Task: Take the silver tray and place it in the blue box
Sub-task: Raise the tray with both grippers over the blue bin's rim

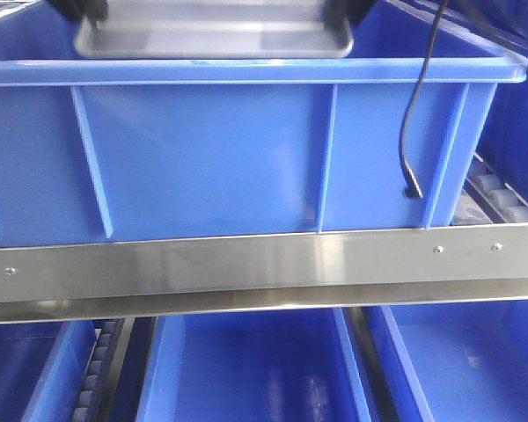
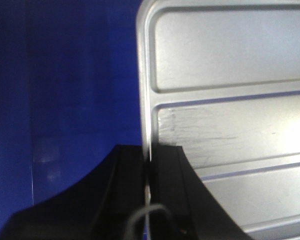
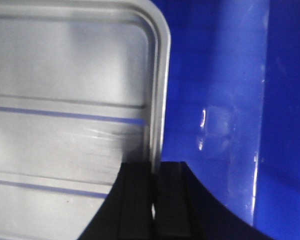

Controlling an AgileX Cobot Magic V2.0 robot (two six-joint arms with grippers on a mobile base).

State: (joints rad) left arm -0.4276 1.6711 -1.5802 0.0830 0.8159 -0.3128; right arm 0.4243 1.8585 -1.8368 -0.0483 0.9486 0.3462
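Blue plastic filled most of the front view, where the blue box stood open. Along the top edge of that frame the silver tray hung level at the box's rim, not yet resting inside. The left pincer and right pincer were each clamped on an end rim. Placing looked under way. Next, I judged, both arms should lower evenly, then let go.

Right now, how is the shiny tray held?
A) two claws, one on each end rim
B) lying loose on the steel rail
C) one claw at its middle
A: the left claw and right claw each pinch an end rim of the silver tray over the blue box.
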